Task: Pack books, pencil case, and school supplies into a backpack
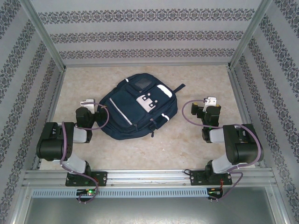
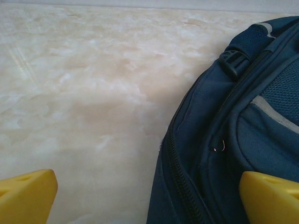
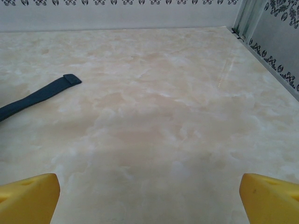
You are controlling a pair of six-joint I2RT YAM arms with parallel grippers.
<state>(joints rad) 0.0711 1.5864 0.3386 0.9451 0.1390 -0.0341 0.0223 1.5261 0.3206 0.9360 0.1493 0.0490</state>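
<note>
Our left gripper [image 1: 88, 101] stands with its jaws spread wide and nothing between them. In the left wrist view one yellow finger [image 2: 25, 198] hangs over bare tabletop, while the other is in front of the navy fabric. We cannot tell whether it touches the cloth. Our right gripper [image 1: 210, 101] is just as wide and just as empty, with its yellow fingers [image 3: 28, 198] over bare table [image 1: 187, 140].

Moving outward, the backpack [image 1: 138, 109] lies flat in the middle of the table between the two arms. It is turned at an angle, with its white patches [image 1: 148, 101] facing up. Our left gripper sits just beside its left edge and our right gripper is well apart from its right side. A loose strap [image 3: 39, 95] trails from the bag toward the right arm's side. The side zipper [image 2: 175, 172] runs close past our left fingers, and a black buckle [image 2: 232, 63] sits higher along the same edge.

We judge this to be a resting pose. The arms are folded back and the jaws are parted, leaving the bag free to be approached from either flank. The zipper looks drawn shut here, so we cannot tell what the bag already holds. If packing is still to come, the left arm is best placed to work that zipper.
</note>
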